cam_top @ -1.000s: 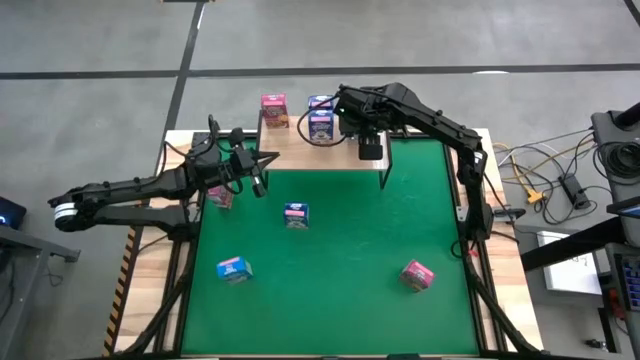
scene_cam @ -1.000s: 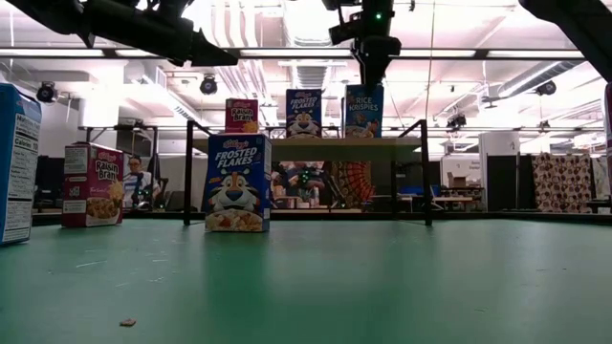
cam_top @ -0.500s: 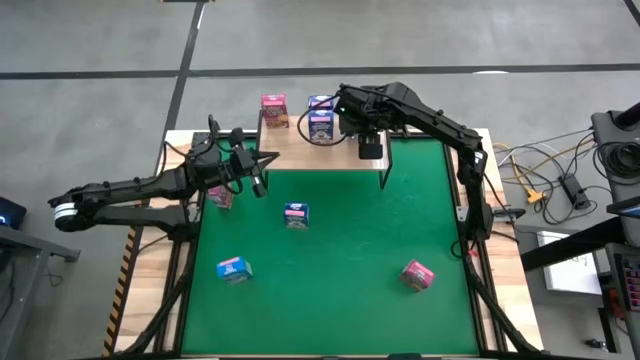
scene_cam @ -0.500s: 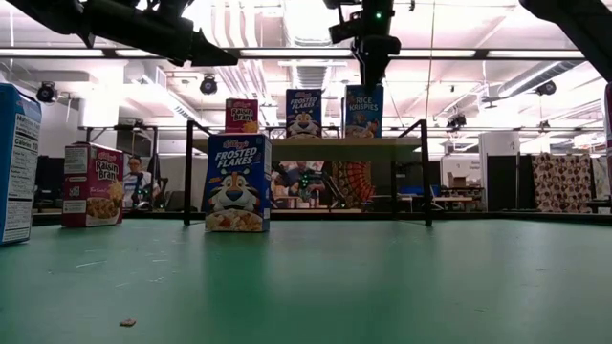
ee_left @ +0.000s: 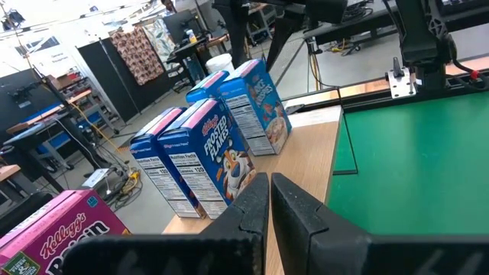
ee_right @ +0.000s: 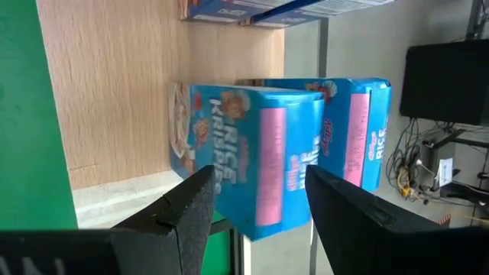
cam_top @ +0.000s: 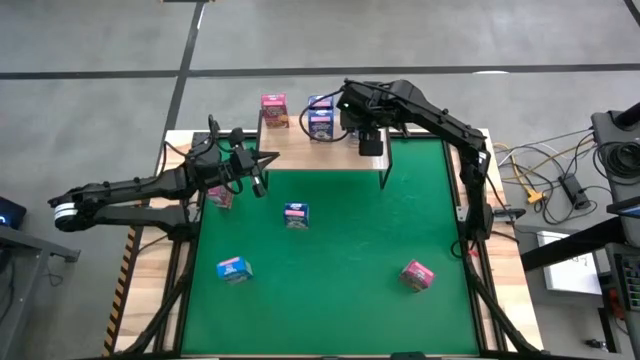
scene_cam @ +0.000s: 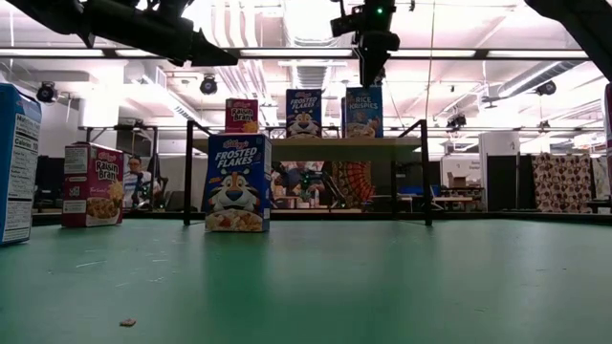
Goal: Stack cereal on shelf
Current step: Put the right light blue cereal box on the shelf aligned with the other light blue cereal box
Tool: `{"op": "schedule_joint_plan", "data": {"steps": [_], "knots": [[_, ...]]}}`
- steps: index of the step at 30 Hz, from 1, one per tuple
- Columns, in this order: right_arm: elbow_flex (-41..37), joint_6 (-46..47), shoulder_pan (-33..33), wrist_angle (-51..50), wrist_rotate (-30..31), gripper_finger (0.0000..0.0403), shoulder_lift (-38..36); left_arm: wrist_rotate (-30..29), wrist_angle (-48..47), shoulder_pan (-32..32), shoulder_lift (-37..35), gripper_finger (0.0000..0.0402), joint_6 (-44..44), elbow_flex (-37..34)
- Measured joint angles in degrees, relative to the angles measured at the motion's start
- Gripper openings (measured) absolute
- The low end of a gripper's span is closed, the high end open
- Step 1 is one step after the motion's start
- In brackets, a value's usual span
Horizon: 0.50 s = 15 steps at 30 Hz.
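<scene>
Blue printed Rice Krispies mini cereal box [ee_right: 252, 168] stands on the low light-wood plank shelf [ee_right: 114, 84] just beyond my spread, empty right gripper [ee_right: 252, 200], where a careless sideways retreat might topple it, while my left gripper [ee_left: 269, 205] waits clenched.

Right claw [cam_top: 347, 108] slightly higher above shelf [cam_top: 300, 150]

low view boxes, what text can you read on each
"Frosted Flakes": blue box on the mat.
"Raisin Bran": pink box at left.
"Raisin Bran": pink box on the shelf.
"Frosted Flakes": blue shelf box.
"Rice Krispies": blue shelf box under the right hand.
Side panel of the nearest box: too small.
</scene>
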Motion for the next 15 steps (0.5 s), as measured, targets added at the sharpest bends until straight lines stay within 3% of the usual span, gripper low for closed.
{"op": "schedule_joint_plan", "data": {"steps": [15], "knots": [[0.00,0.22,0.11,0.26,0.04,0.0194,-0.89,0.02,0.00,0.00,0.00,0.0000,0.00,0.02]]}}
